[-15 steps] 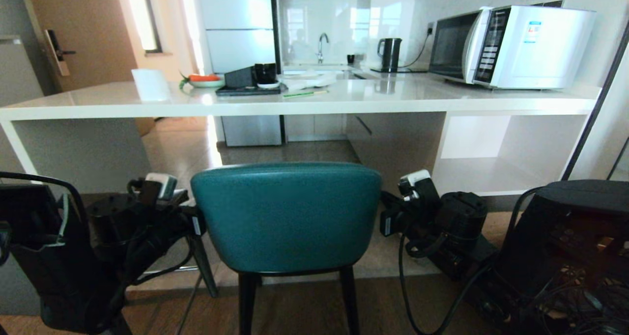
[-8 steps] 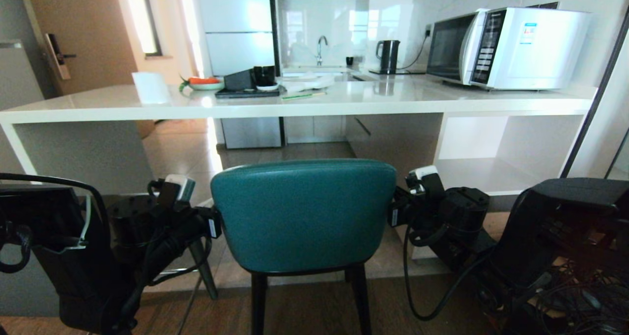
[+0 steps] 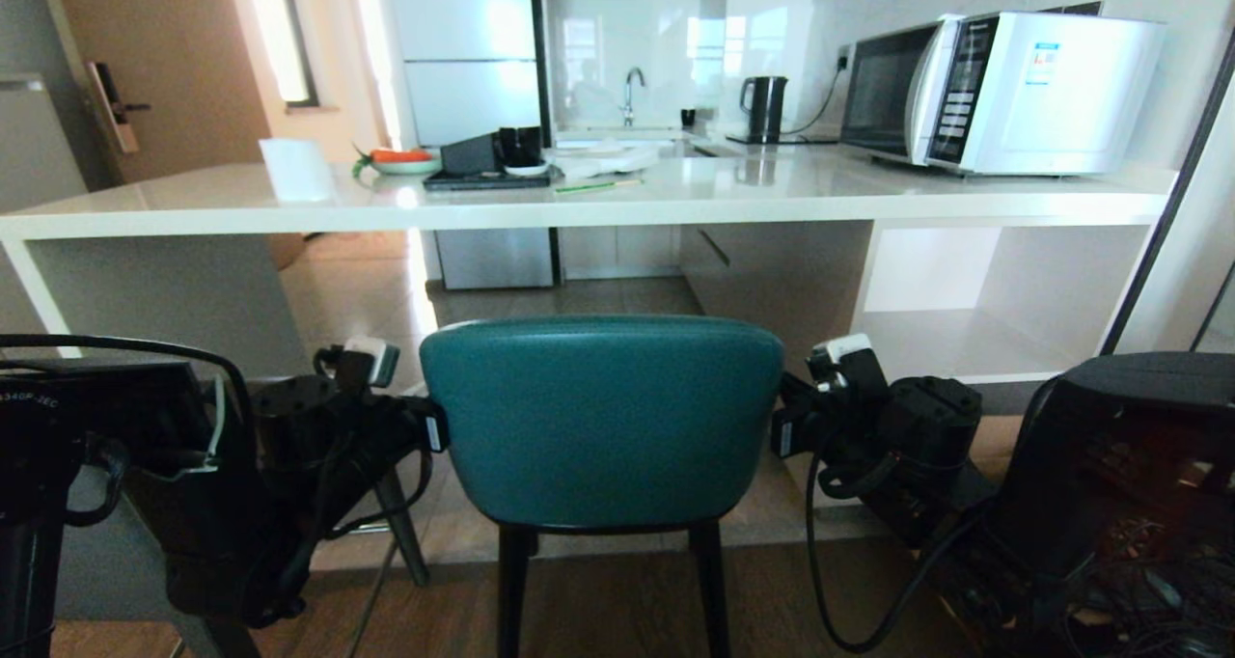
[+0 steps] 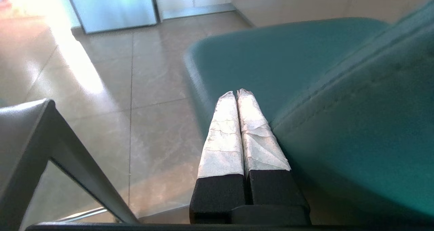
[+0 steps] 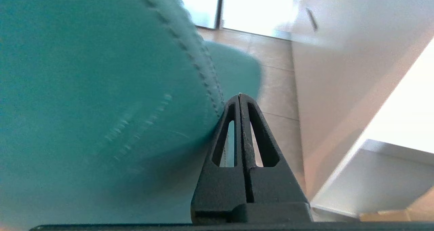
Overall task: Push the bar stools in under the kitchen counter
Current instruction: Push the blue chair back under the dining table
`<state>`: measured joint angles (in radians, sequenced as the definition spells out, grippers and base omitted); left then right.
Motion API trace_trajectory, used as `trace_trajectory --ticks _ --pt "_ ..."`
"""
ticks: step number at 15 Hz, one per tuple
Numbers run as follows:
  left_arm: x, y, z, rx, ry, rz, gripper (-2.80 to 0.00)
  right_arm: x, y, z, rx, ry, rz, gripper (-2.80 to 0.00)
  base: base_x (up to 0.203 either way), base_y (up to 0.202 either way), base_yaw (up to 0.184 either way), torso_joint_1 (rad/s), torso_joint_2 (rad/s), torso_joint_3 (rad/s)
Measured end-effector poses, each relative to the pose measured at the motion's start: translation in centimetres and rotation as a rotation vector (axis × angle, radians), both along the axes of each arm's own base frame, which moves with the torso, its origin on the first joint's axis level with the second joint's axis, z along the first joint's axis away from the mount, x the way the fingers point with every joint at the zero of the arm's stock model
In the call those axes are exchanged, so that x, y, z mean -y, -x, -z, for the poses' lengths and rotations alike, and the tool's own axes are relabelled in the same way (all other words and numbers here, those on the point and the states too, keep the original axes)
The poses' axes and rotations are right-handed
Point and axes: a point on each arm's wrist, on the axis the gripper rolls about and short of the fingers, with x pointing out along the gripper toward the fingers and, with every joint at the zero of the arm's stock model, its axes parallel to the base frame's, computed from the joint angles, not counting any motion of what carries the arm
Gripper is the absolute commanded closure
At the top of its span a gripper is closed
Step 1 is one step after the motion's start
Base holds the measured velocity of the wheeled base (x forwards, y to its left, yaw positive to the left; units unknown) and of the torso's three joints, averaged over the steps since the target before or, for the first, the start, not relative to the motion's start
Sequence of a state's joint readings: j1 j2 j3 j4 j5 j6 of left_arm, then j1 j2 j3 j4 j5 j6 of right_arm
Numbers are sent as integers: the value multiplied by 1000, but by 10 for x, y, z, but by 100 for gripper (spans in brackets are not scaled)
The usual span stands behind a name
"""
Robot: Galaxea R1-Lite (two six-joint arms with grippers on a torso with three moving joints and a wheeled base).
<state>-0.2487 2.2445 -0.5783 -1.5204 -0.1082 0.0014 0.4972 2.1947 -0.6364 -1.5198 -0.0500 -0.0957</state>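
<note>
**Teal stool squeezed between both arms, lined up with the gap**

Teal padding fills the middle of the head view: the teal stool (image 3: 601, 417) stands square-on to the table (image 3: 579, 200), its back near the robot and its seat pointing at the open space underneath. It isn't tucked in yet; floor tiles show between it and the table's edge.

The left gripper (image 4: 237, 92) sits against the left edge of the backrest, jaws pressed together on nothing. The right gripper (image 5: 239, 96) does the same on the right edge, jaws also together and empty. So the stool is bracketed by the two arms, not grabbed.

Compared with a second ago, the stool and both arms have slid right in the frame while the table barely moved, so it looks like the stool got nudged sideways towards the centre of the opening. Probably the straight push forward comes next.

A grey stool (image 4: 30, 132) shows only as a corner and leg off to the left, not pushed in either.

Writing: the microwave (image 3: 1003, 89) has a logo and a sticker, too small to read. A label on the left arm reads something like "340P-3EC".
</note>
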Motion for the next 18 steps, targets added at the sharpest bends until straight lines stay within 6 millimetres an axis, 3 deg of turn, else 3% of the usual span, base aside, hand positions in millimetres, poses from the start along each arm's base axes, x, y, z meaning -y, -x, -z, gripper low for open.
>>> trace_trajectory --ticks 4,11,18 --pt "-1 1 3 -11 -8 -17 0 1 -6 -3 14 -6 -3 0 0 0 0 0 0 0" --pt "-6 24 -2 -48 -19 -14 0 -9 -25 6 51 2 6 0 0 0 0 0 0 0" --pt "-6 10 -15 19 -7 -45 0 -7 -22 9 37 7 12 0 0 0 0 0 0 0"
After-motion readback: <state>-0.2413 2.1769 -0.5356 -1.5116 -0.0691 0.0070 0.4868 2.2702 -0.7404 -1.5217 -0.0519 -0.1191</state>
